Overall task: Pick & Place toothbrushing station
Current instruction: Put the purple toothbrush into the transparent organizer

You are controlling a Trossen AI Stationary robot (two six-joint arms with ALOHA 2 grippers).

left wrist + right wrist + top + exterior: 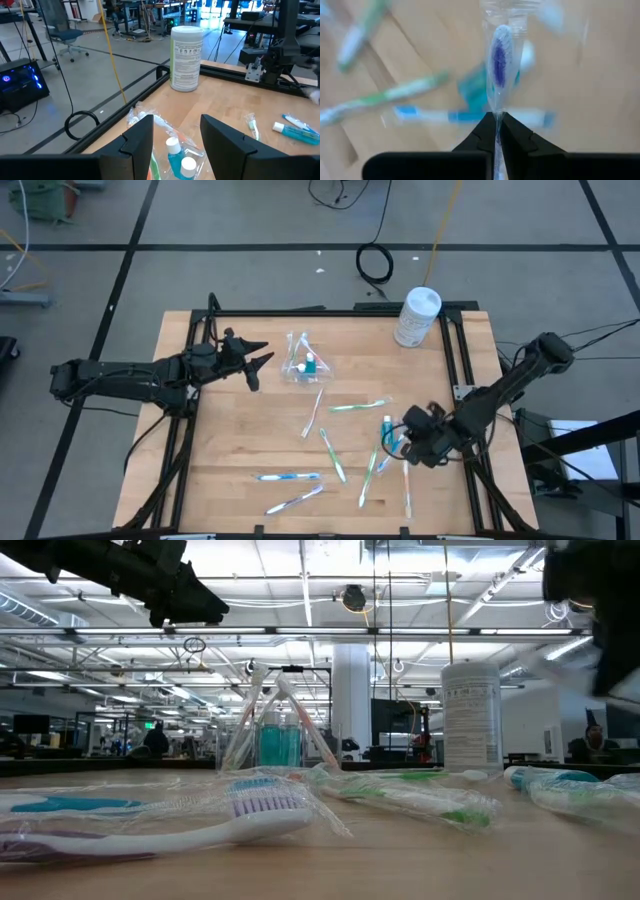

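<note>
Nothing readable for you: white canister (186, 59) at table's 1 o'clock carries printed label, text too small to read.

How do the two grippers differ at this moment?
The left gripper is open, while the right gripper is shut on a purple toothbrush. The left gripper hovers beside the clear cup near the table's back, empty; the right gripper is over the scattered toothbrushes near the front right. The left wrist view looks out across the table, with the small bottles in the cup low in view; the right wrist view shows the wrapped brush pinched between its fingers. Both are dark two-finger grippers.
</note>
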